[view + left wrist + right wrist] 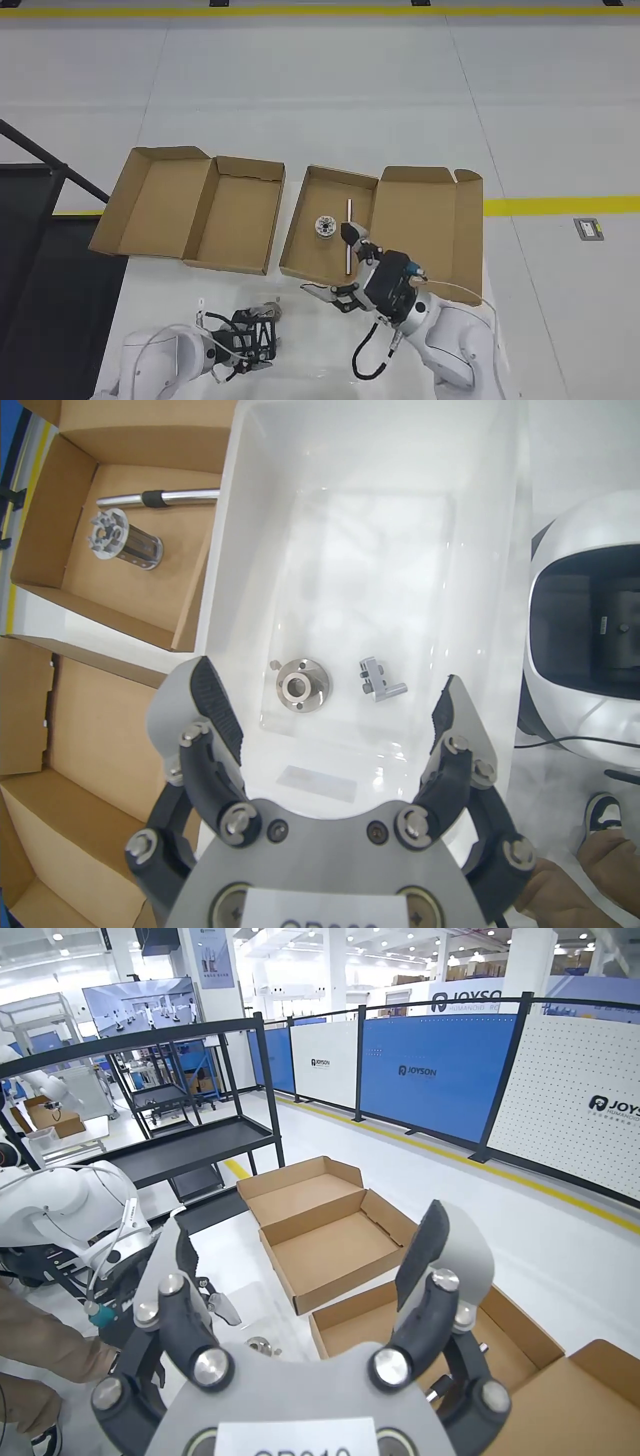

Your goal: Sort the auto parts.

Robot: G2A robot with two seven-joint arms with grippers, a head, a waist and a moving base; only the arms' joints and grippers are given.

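Flange (302, 685) and bracket (378, 681) lie apart in the white bin (500, 550); left claw (330, 705) hangs released above them, right claw (307, 1220) released by the right box (310, 255).

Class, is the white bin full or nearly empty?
Nearly empty: the bin's floor is mostly bare, with a flange and a small bracket.

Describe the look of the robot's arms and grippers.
The left arm and right arm have glossy white shells; a black cable loops beside the right one. The left gripper and right gripper match: a silver-grey base plate with a white printed label, black linkages on silver pins, and pale grey fingers faced with black ribbed pads.
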